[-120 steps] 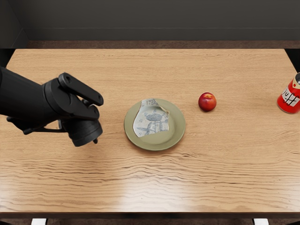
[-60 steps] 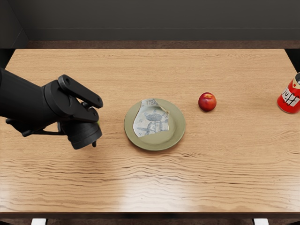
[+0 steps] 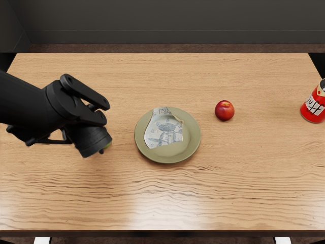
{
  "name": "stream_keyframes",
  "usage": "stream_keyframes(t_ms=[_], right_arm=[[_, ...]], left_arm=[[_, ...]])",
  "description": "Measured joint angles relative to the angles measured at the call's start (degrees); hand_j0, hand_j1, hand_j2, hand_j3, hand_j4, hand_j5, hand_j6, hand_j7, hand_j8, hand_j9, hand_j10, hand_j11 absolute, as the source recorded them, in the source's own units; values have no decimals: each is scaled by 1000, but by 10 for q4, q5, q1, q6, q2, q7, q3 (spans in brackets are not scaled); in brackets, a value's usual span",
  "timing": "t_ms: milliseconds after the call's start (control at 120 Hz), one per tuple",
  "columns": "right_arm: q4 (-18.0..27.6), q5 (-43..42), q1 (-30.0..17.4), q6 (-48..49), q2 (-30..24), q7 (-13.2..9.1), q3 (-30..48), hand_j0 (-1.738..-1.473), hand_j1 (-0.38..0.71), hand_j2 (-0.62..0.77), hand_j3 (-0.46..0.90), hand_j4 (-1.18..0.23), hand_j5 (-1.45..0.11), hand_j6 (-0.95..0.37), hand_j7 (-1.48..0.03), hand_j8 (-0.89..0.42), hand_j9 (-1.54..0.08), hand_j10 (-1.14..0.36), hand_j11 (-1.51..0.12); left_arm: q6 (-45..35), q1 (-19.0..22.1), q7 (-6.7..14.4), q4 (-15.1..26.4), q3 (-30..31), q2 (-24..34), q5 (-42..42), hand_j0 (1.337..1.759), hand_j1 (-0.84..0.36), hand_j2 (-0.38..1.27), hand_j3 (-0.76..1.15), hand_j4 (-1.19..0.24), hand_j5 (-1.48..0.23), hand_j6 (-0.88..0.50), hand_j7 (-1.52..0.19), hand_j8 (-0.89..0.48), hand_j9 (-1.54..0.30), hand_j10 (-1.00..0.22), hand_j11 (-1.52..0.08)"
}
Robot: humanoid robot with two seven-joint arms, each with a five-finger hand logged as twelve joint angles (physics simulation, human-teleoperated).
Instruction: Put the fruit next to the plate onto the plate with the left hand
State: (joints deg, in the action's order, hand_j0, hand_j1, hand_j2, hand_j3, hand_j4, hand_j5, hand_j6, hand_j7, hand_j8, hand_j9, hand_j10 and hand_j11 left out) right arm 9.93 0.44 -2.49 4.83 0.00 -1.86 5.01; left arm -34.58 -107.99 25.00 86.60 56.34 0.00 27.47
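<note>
1. Bench (image 3: 162, 193): wood, viewed from above at a slant.
2. L. hand (image 3: 87, 133) is held over the bench's left part, just left of the plate, apart from it. Spread, pressed together or pinching sth: can't be told.
3. Plate (image 3: 167, 157): olive w/ pale print, set at bench centre.
4. Red can (image 3: 314, 104) is stood at the bench's right edge.
5. Red apple (image 3: 224, 110) is laid on the bench near the plate's right side, not touching it.
6. Green sliver (image 3: 106, 147) is seen at the hand's lower edge; too small to be identified.
</note>
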Motion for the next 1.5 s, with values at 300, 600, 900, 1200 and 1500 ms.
stream_keyframes(t_ms=[300, 600, 900, 1200, 1500], right_arm=[[0, 0, 0, 0, 0, 0, 0, -1658, -331, -3, 0, -15, -20, -15, -20, -15, -20, -15, -20], [0, 0, 0, 0, 0, 0, 0, -1658, -331, -3, 0, -15, -20, -15, -20, -15, -20, -15, -20], [0, 0, 0, 0, 0, 0, 0, -1658, -331, -3, 0, -15, -20, -15, -20, -15, -20, -15, -20], [0, 0, 0, 0, 0, 0, 0, -1658, -331, -3, 0, -15, -20, -15, -20, -15, -20, -15, -20], [0, 0, 0, 0, 0, 0, 0, -1658, -331, -3, 0, -15, -20, -15, -20, -15, -20, -15, -20]], left_arm=[[134, -149, 6, 15, 14, 23, 22, 1652, -315, 384, 0, -425, -1194, -322, -1150, -540, -1125, -823, -1129], [249, -182, -5, 9, -20, 25, 36, 1653, -390, 510, 0, -366, -1224, -298, -1165, -538, -1148, -854, -1151], [256, -169, -55, -13, -87, 15, 30, 1654, -412, 659, 0, -473, -1192, -378, -1146, -673, -1152, -863, -1154], [253, -130, -58, -30, -94, 0, 29, 1654, -424, 687, 0, -471, -1193, -374, -1146, -704, -1155, -864, -1157], [262, -157, -56, -29, -78, 41, 27, 1657, 62, 215, 0, -193, -406, -166, -394, -263, -397, -299, -398]])
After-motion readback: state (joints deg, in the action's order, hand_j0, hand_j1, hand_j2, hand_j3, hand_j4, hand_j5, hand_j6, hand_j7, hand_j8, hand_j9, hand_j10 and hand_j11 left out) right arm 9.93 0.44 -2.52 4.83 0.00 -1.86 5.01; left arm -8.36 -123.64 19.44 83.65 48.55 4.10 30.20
